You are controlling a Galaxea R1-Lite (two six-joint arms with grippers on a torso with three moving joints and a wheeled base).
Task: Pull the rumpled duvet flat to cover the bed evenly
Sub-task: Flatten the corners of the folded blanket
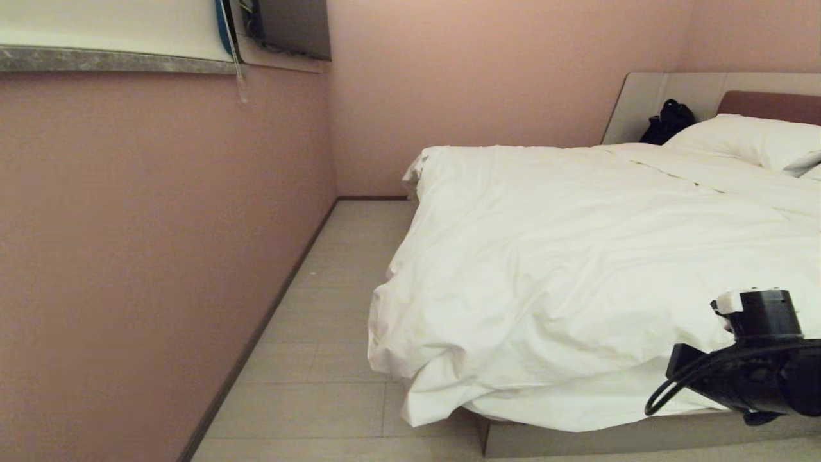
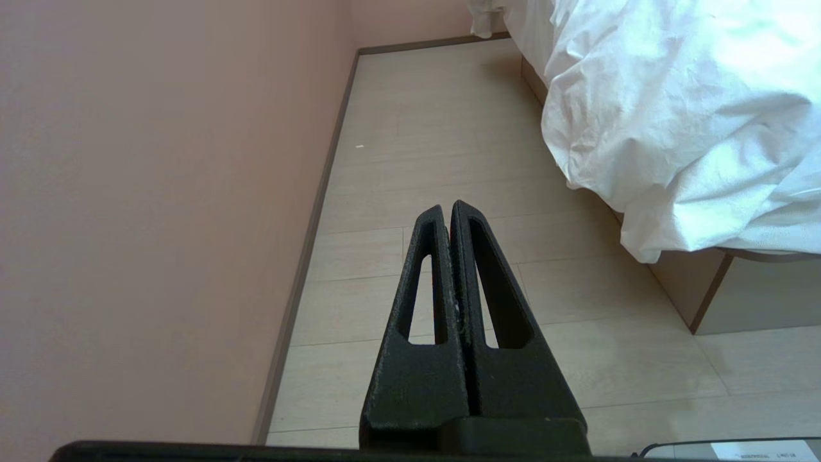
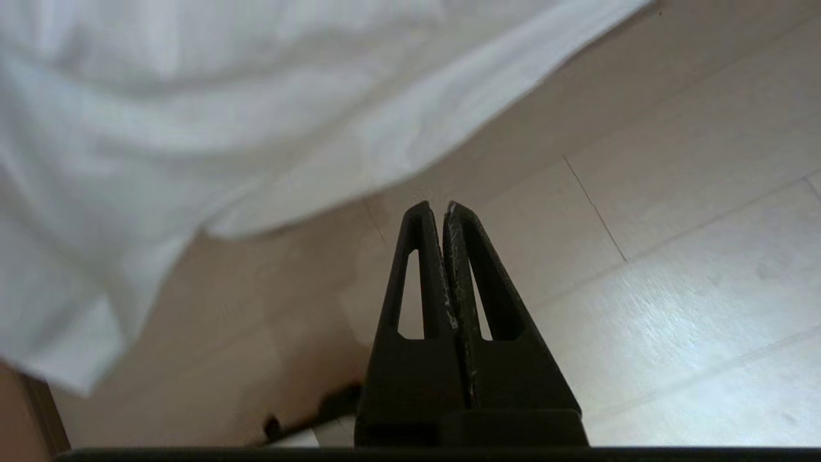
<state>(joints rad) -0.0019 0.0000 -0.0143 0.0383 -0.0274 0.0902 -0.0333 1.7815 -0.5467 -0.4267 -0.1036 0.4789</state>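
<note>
The white, rumpled duvet [image 1: 564, 269] lies over the bed [image 1: 609, 439] and bulges over its near left corner. One fold hangs past the beige base [image 2: 737, 295]. My right arm [image 1: 760, 359] shows at the bed's near edge, low on the right. In the right wrist view my right gripper [image 3: 442, 208] is shut and empty over the floor. The duvet's hanging edge [image 3: 192, 115] sits just beyond its tips, apart from them. My left gripper [image 2: 447, 208] is shut on nothing above the floor, left of the duvet corner [image 2: 680, 115].
A pink wall [image 1: 160, 224] runs along the left, leaving a strip of pale plank floor [image 1: 333, 321] between it and the bed. A white pillow [image 1: 750, 141] and a black bag [image 1: 667, 122] lie at the brown headboard [image 1: 770, 102].
</note>
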